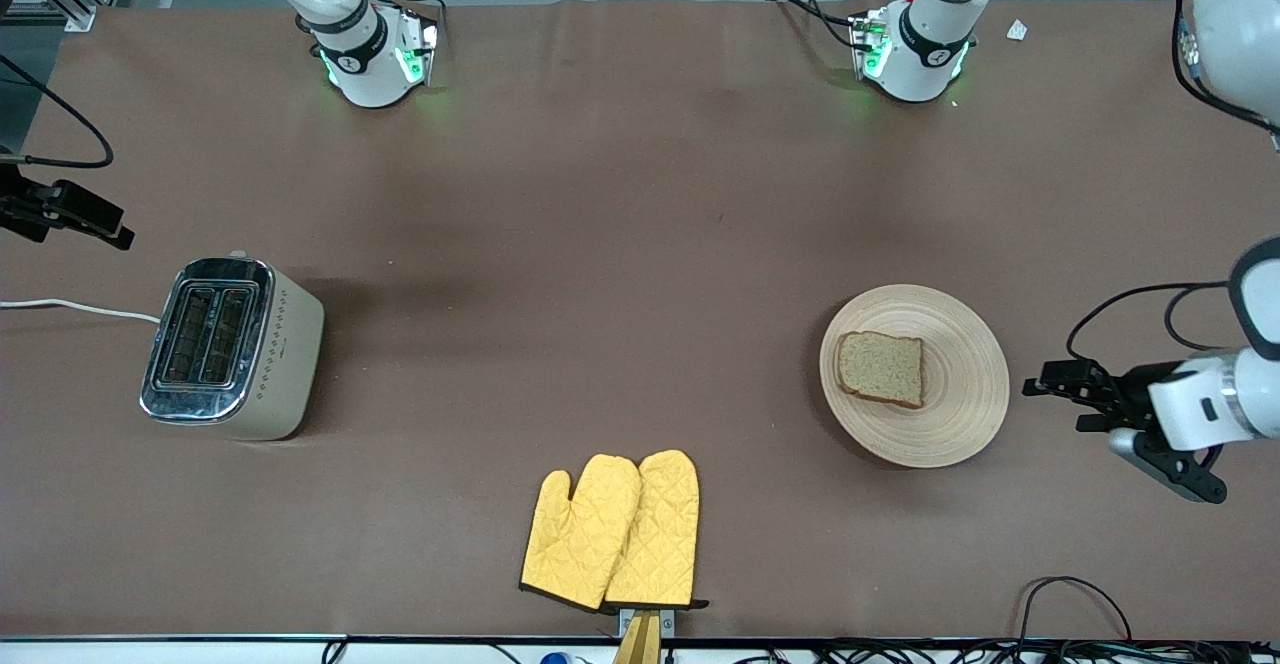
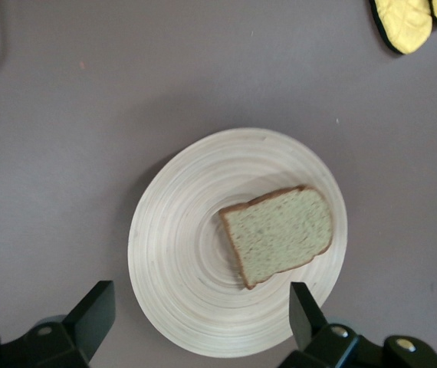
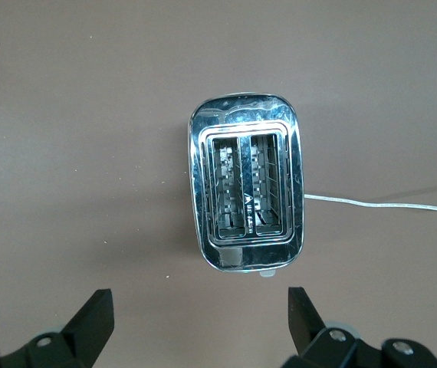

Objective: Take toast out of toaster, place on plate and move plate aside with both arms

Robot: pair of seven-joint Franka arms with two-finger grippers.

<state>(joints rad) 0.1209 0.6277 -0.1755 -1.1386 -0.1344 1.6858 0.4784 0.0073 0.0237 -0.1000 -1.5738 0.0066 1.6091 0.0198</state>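
The toast (image 1: 880,369) lies flat on the round beige plate (image 1: 962,396), toward the left arm's end of the table. My left gripper (image 1: 1057,401) hovers open and empty over the table just beside the plate's rim. In the left wrist view its fingers (image 2: 96,308) straddle the plate's edge (image 2: 180,245), and the toast (image 2: 280,234) is apart from them. My right gripper (image 1: 100,216) hovers over the table by the toaster (image 1: 235,347), at the right arm's end. In the right wrist view it (image 3: 199,310) is open and empty, short of the toaster (image 3: 245,192).
Two yellow quilted oven mitts (image 1: 615,529) lie at the table's edge nearest the front camera. They also show in the left wrist view (image 2: 406,19). The toaster's slots hold nothing. Its white cord (image 1: 70,306) runs off the right arm's end.
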